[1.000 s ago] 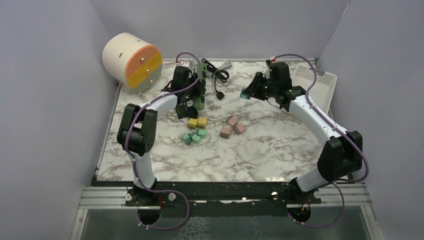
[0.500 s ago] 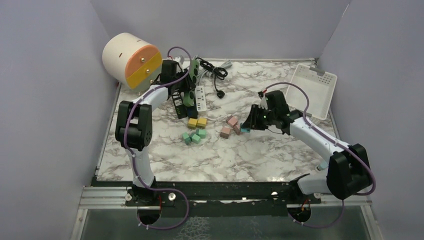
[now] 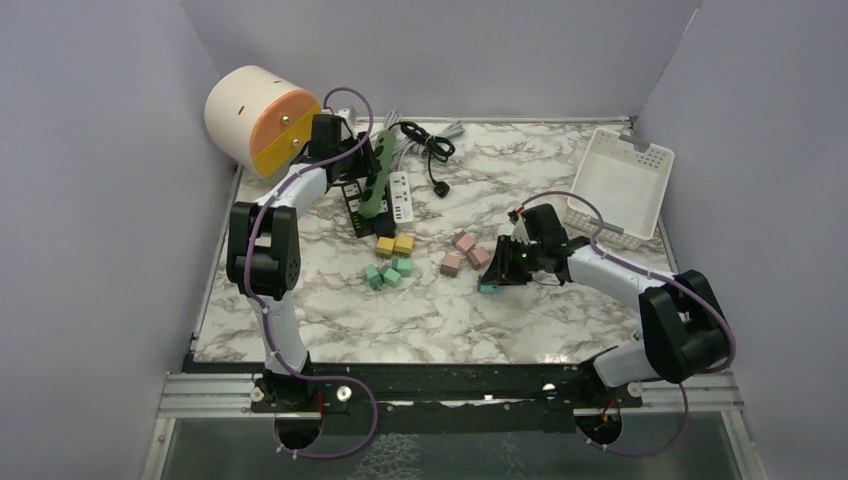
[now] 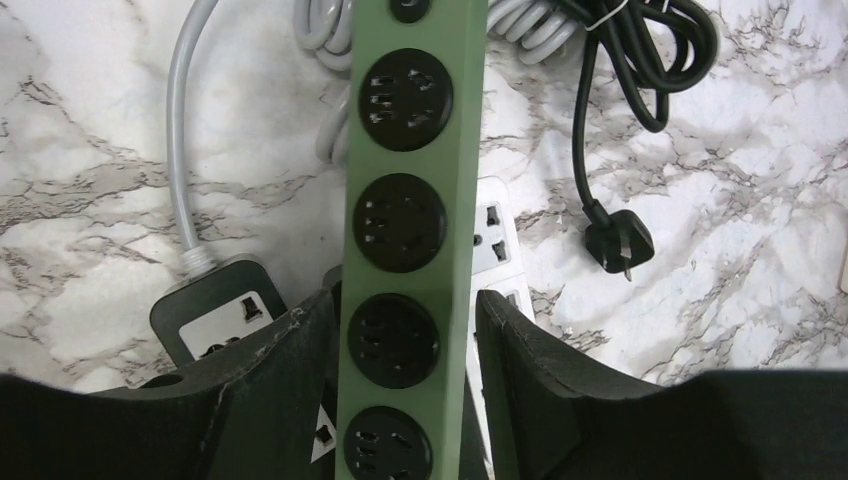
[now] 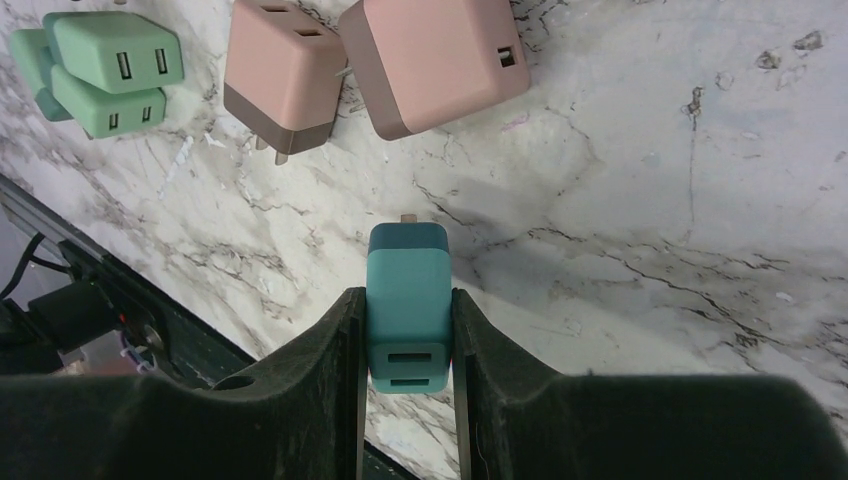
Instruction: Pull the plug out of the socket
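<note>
A green power strip (image 3: 372, 178) with round black sockets (image 4: 405, 230) lies tilted over a black strip and a white strip at the back left. My left gripper (image 3: 362, 195) is opening at its sides, one finger on each side (image 4: 405, 310). My right gripper (image 3: 497, 272) is shut on a teal plug (image 3: 489, 285), a small USB charger block. In the right wrist view the plug (image 5: 408, 275) sits between the fingers (image 5: 406, 296), just above the marble, prongs pointing away. No plug shows in the green strip's visible sockets.
Pink charger blocks (image 3: 464, 252), green ones (image 3: 388, 272) and yellow ones (image 3: 394, 244) lie mid-table. A black cable with a plug (image 3: 432, 150) lies behind the strips. A cream drum with an orange face (image 3: 262, 120) stands back left, a white basket (image 3: 620, 180) back right.
My right gripper has carried the teal plug from the back of the table forward and down, to beside the pink blocks. My left gripper has drawn the green strip left and back.
</note>
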Controlling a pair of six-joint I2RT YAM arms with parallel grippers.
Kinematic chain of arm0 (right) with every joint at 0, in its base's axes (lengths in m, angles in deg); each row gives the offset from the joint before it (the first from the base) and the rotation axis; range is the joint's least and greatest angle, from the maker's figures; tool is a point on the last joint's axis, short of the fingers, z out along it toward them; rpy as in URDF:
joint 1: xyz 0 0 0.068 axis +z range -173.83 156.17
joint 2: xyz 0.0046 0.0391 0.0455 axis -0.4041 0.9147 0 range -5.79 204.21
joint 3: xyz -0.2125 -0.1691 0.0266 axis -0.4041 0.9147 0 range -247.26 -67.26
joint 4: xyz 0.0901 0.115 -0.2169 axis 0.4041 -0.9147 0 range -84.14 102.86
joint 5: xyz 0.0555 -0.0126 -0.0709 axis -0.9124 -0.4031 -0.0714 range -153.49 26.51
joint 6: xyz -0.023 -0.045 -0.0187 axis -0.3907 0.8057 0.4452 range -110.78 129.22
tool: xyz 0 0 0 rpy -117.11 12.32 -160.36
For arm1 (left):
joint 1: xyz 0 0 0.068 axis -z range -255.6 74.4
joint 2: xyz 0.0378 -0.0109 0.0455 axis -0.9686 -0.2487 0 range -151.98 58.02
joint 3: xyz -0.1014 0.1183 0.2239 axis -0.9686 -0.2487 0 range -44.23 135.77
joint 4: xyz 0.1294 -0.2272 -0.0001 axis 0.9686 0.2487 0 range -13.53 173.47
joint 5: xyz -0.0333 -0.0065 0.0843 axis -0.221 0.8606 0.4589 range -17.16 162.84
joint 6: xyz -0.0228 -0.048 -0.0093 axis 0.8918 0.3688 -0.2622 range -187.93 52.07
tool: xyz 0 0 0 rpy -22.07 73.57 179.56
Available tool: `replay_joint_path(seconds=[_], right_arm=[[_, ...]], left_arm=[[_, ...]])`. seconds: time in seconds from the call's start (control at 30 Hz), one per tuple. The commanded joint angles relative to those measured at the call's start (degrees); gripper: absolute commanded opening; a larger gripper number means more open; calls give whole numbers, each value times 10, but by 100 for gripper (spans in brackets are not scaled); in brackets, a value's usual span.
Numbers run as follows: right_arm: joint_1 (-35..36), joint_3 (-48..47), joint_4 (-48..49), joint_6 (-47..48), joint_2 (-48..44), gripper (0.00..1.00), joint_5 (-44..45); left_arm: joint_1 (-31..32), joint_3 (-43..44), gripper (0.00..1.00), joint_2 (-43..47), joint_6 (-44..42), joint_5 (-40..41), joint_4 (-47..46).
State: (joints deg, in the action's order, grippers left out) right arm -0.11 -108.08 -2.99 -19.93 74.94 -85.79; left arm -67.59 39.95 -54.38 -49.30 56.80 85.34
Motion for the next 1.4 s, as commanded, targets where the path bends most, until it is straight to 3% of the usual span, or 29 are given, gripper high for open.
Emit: replay_joint_path(seconds=[0.0, 0.27, 0.33, 0.5, 0.57, 0.9, 1.13, 1.37], right_arm=[[8, 7, 55, -4, 32, 6, -27], [45, -19, 89, -18, 87, 25, -14], [56, -30, 90, -20, 98, 31, -7], [77, -58, 61, -9, 102, 60, 34], [79, -64, 43, 2, 91, 69, 59], [79, -128, -60, 37, 11, 72, 170], [79, -162, -39, 88, -36, 74, 230], [83, -260, -32, 146, 51, 75, 252]], left_arm=[[-7, 9, 58, 17, -18, 0, -2], [-27, 5, 74, 39, -17, 1, 14], [-31, -9, 86, 58, -18, 10, 14], [-32, -59, 91, 113, -17, 35, 6], [-32, -89, 99, 135, -18, 42, -2], [-31, -181, 99, 283, -55, 102, -4], [-32, -281, 99, 397, -41, 104, -47], [-32, -306, 99, 360, 18, 51, -37]])
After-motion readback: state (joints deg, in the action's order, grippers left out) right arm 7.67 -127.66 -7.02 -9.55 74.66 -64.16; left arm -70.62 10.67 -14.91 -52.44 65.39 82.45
